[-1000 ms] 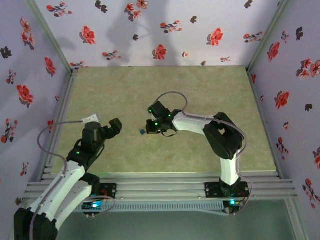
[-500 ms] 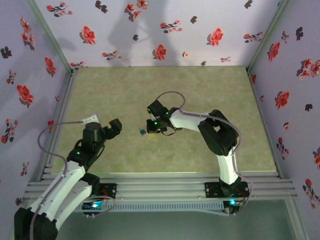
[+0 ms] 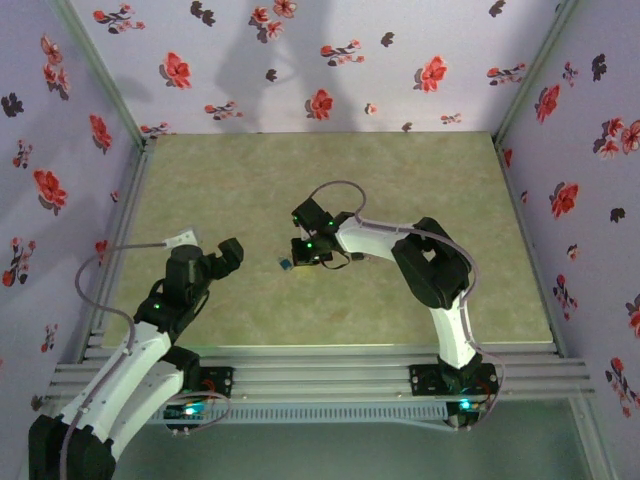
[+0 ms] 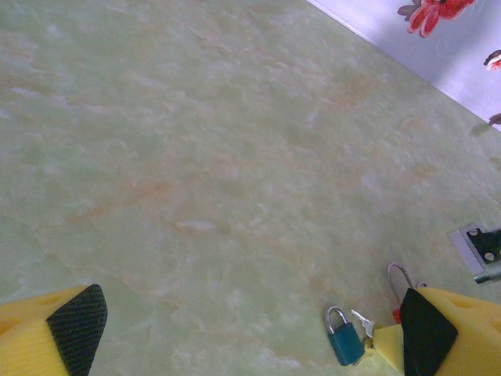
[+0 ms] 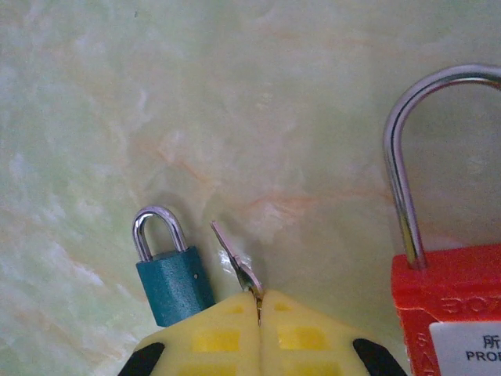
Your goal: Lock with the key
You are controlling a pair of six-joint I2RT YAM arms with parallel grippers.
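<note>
My right gripper (image 5: 260, 304) is shut on the key (image 5: 235, 262). Its thin metal shaft sticks out from between the yellow fingertips, low over the table, and its head is hidden between the pads. A small teal padlock (image 5: 174, 283) lies just left of the shaft. The red padlock (image 5: 450, 309) lies to the right with its steel shackle (image 5: 399, 172) raised. From above, the right gripper (image 3: 299, 256) sits mid-table beside the teal padlock (image 3: 286, 264). My left gripper (image 3: 229, 254) hangs wide open to their left, holding nothing. Its wrist view shows the teal padlock (image 4: 344, 341) and key (image 4: 362, 320) at lower right.
The green marbled tabletop (image 3: 330, 180) is boxed in by flowered walls (image 3: 320, 60) at the back and both sides. A metal rail (image 3: 330, 365) runs along the near edge by the arm bases. A small metal bracket (image 4: 477, 251) shows at the right of the left wrist view.
The right arm's elbow and wrist have shifted slightly left and back, with its gripper staying shut on the key. The left arm has not moved.
</note>
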